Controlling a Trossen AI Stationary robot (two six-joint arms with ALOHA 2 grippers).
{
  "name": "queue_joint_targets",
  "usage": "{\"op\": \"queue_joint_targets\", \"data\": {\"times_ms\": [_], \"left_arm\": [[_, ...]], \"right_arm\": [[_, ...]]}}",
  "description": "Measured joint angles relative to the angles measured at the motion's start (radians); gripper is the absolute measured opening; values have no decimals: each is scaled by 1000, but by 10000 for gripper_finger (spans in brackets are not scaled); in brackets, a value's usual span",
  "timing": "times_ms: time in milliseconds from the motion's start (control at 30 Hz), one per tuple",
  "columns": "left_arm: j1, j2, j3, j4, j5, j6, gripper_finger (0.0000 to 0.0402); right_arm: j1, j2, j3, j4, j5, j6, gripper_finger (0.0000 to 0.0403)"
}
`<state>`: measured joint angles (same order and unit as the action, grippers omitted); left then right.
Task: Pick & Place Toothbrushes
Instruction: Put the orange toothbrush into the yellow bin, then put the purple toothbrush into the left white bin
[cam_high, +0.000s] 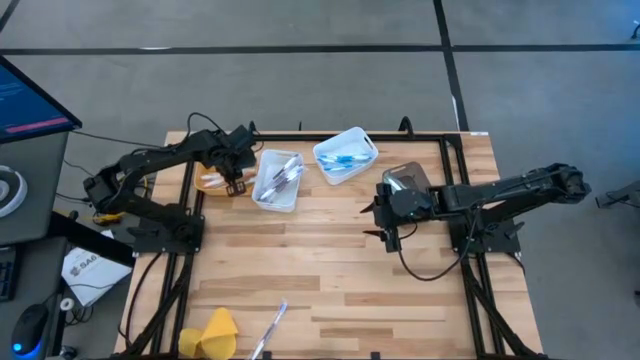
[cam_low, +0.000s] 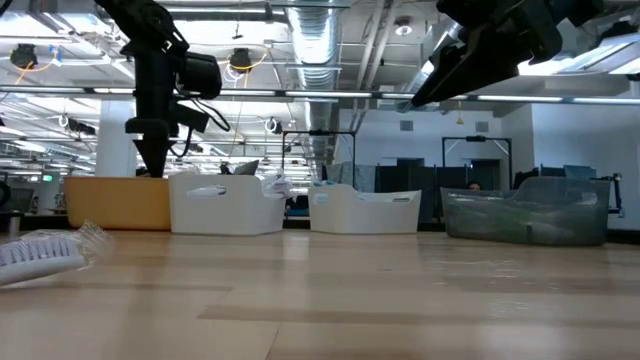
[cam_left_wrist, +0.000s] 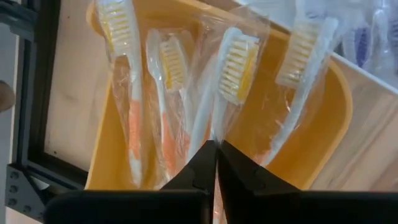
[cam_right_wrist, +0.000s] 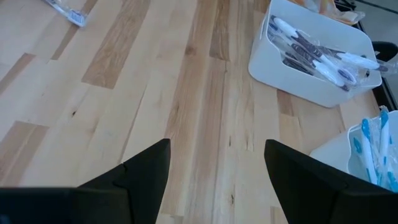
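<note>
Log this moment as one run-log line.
left claw: shut, over orange bin of toothbrushes | right claw: open, above bare table | loose toothbrush: front edge

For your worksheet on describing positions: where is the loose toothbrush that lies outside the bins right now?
In the high view the loose toothbrush lies on the table's near edge, left of centre, just right of the yellow lump and far from the bins.
</note>
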<state>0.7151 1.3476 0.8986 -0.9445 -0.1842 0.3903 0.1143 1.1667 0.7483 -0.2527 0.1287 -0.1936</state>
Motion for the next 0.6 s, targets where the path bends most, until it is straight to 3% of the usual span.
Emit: {"op": "queue_joint_targets", "data": {"times_ms": [200,600], "left_arm": [[0,0,0,3,0,-77,35],[-15,-10,0,0,-1,-145,136]], "right_arm": [[0,0,0,0,0,-16,255],[0,0,0,-1,0,-16,255]]}}
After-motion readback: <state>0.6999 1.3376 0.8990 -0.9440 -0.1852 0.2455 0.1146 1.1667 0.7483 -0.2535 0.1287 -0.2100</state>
